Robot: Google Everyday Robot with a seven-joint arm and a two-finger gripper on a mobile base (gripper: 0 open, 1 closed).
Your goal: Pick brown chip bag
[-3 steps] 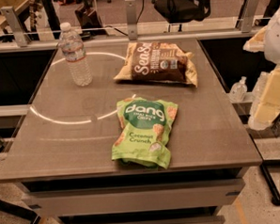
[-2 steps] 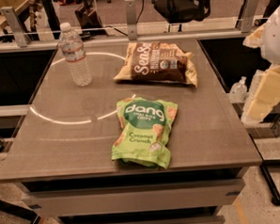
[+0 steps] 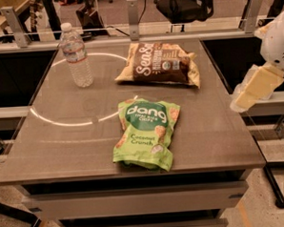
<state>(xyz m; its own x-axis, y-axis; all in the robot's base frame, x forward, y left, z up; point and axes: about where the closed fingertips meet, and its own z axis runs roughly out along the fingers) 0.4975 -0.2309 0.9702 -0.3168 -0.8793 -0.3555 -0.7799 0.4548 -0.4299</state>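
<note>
jaws off table [image 3: 63,153]; brown chip bag [image 3: 158,62] well apart

Can't read small print on brown chip bag [image 3: 158,63] or label on bottle [image 3: 76,54]. Gripper [image 3: 249,93] at far right, beside table [image 3: 62,138], w/ arm [image 3: 279,41] above cut off by right edge. Chair [image 3: 184,3] behind cropped at top.

The brown chip bag [image 3: 159,63] is dark brown with white script lettering and tan-yellow edges. The green bag [image 3: 145,134] is bright green with a darker green patch, white letters and tan printed pieces. The water bottle [image 3: 77,54] is clear with a white cap. The bench [image 3: 62,148] is grey-brown and marked with a thin white ring. The claw [image 3: 250,90], off the bench's right edge, is pale yellow.
</note>
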